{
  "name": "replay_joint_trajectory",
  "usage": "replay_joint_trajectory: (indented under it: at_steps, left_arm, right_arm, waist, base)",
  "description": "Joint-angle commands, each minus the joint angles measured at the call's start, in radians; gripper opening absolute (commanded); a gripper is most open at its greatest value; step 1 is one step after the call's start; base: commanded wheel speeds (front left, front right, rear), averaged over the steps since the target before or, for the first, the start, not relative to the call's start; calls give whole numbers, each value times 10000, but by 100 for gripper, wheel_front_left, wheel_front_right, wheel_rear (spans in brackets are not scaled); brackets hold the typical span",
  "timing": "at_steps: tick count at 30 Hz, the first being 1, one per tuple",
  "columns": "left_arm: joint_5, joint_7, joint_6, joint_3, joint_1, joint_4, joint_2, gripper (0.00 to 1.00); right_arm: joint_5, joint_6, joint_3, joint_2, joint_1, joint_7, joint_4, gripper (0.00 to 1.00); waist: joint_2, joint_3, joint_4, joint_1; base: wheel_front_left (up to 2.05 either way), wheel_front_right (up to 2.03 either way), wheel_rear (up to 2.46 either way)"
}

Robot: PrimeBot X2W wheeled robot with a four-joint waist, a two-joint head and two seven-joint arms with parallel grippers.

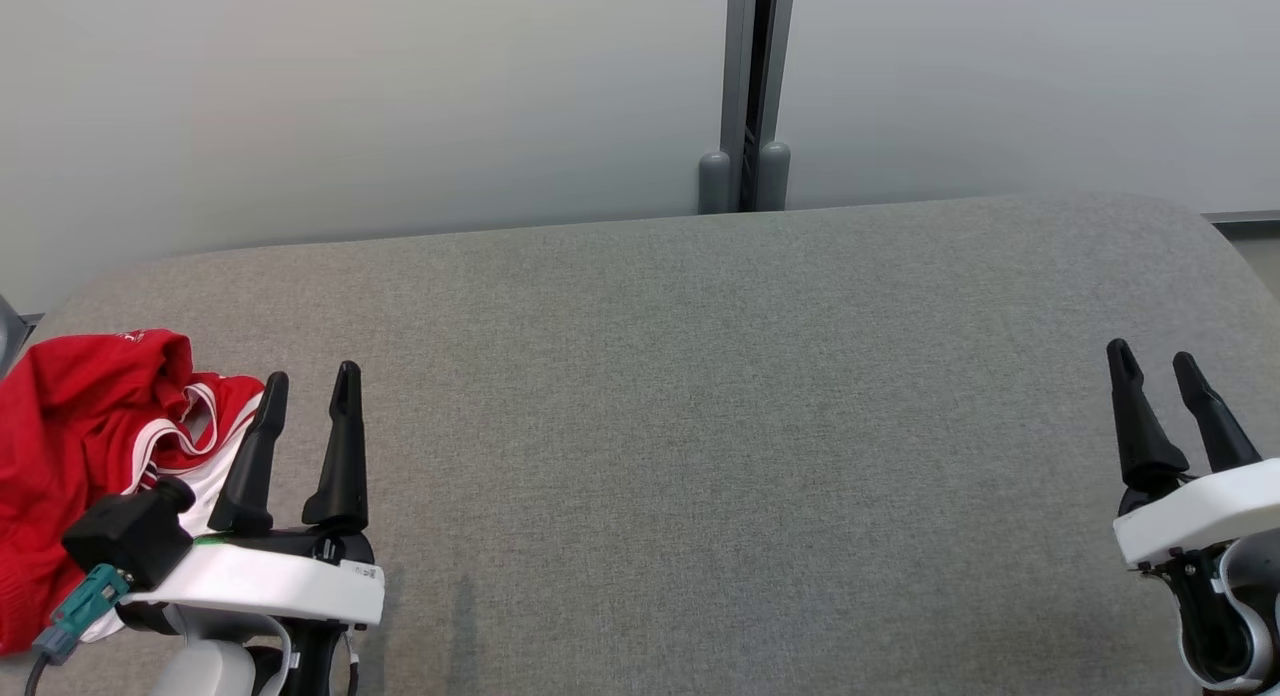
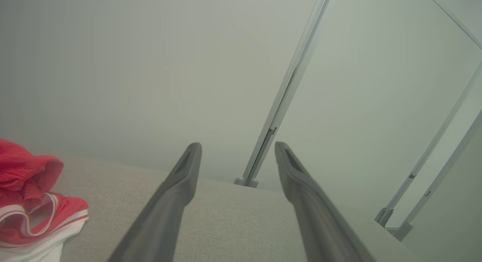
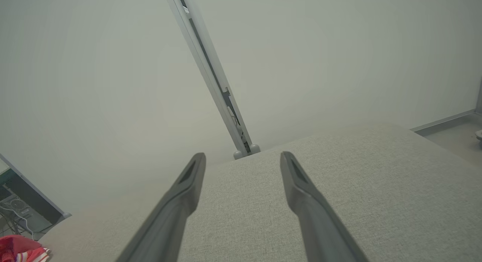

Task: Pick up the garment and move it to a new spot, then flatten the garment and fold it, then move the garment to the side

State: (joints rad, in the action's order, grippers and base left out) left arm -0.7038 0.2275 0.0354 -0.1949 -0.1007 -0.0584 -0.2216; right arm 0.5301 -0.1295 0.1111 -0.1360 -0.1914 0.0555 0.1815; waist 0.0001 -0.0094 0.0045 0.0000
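Left gripper [image 1: 311,373] nearest the crumpled red-and-white garment [image 1: 70,446].
Both finger pairs spread, empty; garment heaped just left of it on the grey upholstered surface [image 1: 700,426], well apart from the right gripper [image 1: 1152,353].

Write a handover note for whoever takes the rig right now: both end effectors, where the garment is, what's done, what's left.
Left end effector: open, empty, over the grey surface, just right of the garment.
Right end effector: open, empty, at the surface's right side.
Garment: red with white trim, crumpled in a heap at the surface's left edge, not gripped.
Done: nothing that shows; the garment is neither flat nor folded.
Left: pick it up, move it to a new spot, flatten it, fold it, move it aside.
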Motion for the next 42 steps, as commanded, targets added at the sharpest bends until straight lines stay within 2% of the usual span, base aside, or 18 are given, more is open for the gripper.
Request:
replay_joint_trajectory:
  at_steps: [1, 11, 22, 42]
  left_arm:
    - [304, -36, 42, 13, -102, 67, -147, 100]
    - [1163, -430, 239, 21, -105, -448, -311, 100]
    - [1829, -663, 456, 92, -7, -774, -367, 100]
    - [3006, -948, 714, 58, 13, -942, -609, 100]
  right_arm:
    - [-302, -15, -100, -133, -31, -176, -75, 100]
    - [-1305, -16, -540, 26, 163, -761, 241, 100]
    - [-1759, -17, -996, 163, 368, -1016, 233, 100]
    - [-3139, -18, -1088, 468, 835, -1333, -81, 100]
  waist:
    - [-1, -5, 8, 0]
    - [-1, -30, 0, 0]
    - [-1, -61, 4, 0]
    - [-1, -29, 14, 0]
  base:
    - [0, 0, 0]
    - [0, 0, 0]
    - [0, 0, 0]
    - [0, 0, 0]
